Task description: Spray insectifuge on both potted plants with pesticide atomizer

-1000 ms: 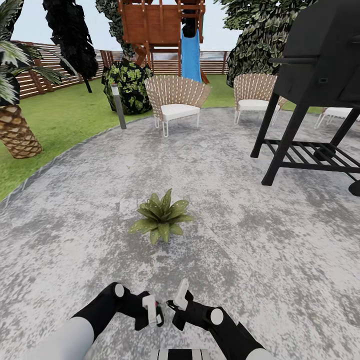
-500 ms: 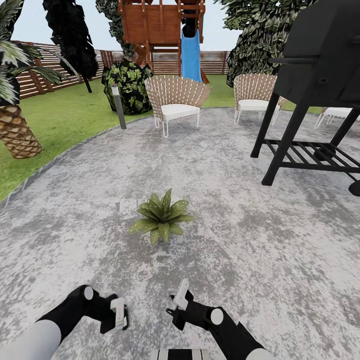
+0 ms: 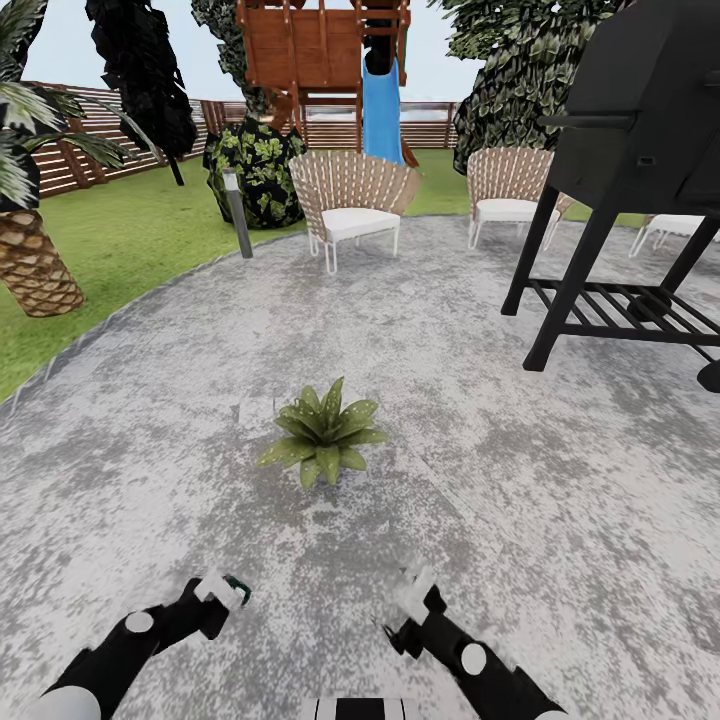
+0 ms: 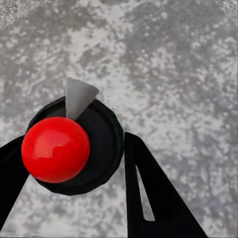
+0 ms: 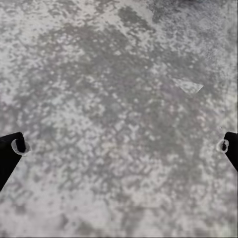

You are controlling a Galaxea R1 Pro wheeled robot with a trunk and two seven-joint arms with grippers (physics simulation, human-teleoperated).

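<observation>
One potted plant (image 3: 322, 435), a low rosette of pointed green leaves dotted with pale specks, sits on the grey patio straight ahead of me. My left gripper (image 3: 222, 590) is low at the left, well short of the plant, shut on the pesticide atomizer (image 3: 237, 588). In the left wrist view the atomizer (image 4: 101, 148) is a dark round body with a red ball top and a pale nozzle, held between my gripper's (image 4: 74, 166) black fingers. My right gripper (image 3: 415, 590) hangs open over bare paving, its fingertips wide apart in the right wrist view (image 5: 119, 146).
A black grill on legs (image 3: 620, 180) stands at the right. Two wicker chairs (image 3: 352, 200) (image 3: 508, 190) and a grey bollard lamp (image 3: 238, 212) line the patio's far edge. Lawn (image 3: 120, 240), a palm trunk (image 3: 35, 265) and a slat fence lie to the left.
Both arms have swung apart and lower: the left gripper with the atomizer has gone left, the right gripper right. The plant and the view are unchanged.
</observation>
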